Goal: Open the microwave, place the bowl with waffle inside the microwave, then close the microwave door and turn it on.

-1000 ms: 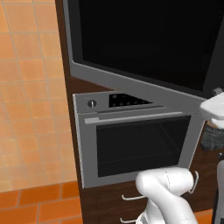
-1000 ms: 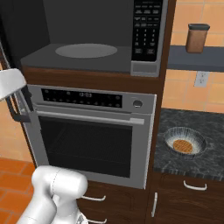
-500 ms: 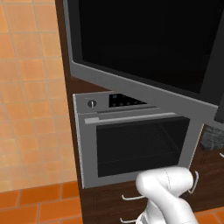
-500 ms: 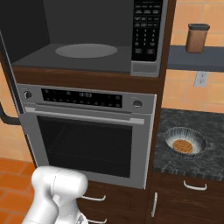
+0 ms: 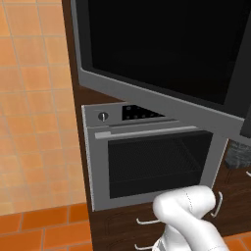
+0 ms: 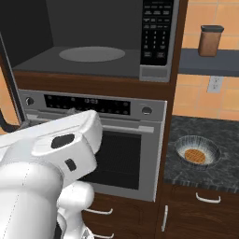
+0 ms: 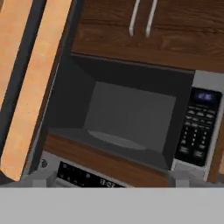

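The microwave [image 6: 98, 42] stands open, its dark cavity and round turntable [image 6: 92, 53] bare, with the keypad strip [image 6: 156, 32] to the right. The microwave door [image 5: 162, 54] is swung wide out to the left, its black glass facing the left base view. In the hand view I look into the cavity [image 7: 127, 118], with the door's black bar handle [image 7: 24, 48] at the left. My gripper [image 7: 110, 179] is open and holds nothing; its fingertips [image 7: 41, 178] stand far apart. The bowl with waffle [image 6: 196, 153] sits on the dark counter to the right of the oven.
A silver oven [image 6: 116, 149] with a horizontal handle sits directly under the microwave. A brown jar [image 6: 210, 41] stands on a shelf at the upper right. Drawers with curved handles [image 6: 207, 198] lie below the counter. My white arm [image 6: 51, 158] looms in the lower left.
The gripper let go of the door handle and its jaws opened wide. The arm drew back from the door and now looms in the right base view. The door stays open.
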You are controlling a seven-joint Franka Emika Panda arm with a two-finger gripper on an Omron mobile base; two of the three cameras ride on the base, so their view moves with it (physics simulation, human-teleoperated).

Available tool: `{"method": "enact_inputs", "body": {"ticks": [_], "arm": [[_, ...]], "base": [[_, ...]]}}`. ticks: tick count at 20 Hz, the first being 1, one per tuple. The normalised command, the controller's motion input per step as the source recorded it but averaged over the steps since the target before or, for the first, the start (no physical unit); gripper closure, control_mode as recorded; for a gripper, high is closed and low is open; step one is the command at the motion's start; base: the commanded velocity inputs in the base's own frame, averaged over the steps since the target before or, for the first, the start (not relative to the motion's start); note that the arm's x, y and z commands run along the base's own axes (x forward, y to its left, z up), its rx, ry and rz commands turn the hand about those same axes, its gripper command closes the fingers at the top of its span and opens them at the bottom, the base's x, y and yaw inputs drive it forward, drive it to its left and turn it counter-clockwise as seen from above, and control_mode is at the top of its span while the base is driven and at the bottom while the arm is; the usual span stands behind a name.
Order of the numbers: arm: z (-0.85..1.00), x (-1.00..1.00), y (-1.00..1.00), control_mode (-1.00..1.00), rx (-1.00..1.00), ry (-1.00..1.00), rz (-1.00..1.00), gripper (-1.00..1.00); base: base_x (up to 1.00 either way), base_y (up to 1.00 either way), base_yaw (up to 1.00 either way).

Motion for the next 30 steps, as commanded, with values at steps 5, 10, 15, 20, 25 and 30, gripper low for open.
{"method": "enact_inputs", "body": {"ticks": [5, 10, 15, 20, 25, 30], "arm": [[-0.19, 1.0, -0.1, -1.0, 0.5, 0.56, 0.25, -1.0], [-0.13, 0.57, 0.0, -1.0, 0.53, 0.54, 0.29, -1.0], [-0.4, 0.36, 0.34, -1.0, 0.25, 0.28, 0.1, -1.0], [-0.38, 0.87, 0.43, -1.0, 0.27, 0.4, 0.01, -1.0], [-0.23, 0.59, 0.45, -1.0, 0.22, 0.35, 0.08, -1.0], [-0.02, 0.0, 0.71, -1.0, 0.18, 0.26, 0.24, -1.0]], "base": [[0.0, 0.0, 0.0], [0.0, 0.0, 0.0], [0.0, 0.0, 0.0], [0.0, 0.0, 0.0], [0.0, 0.0, 0.0], [0.0, 0.0, 0.0]]}}
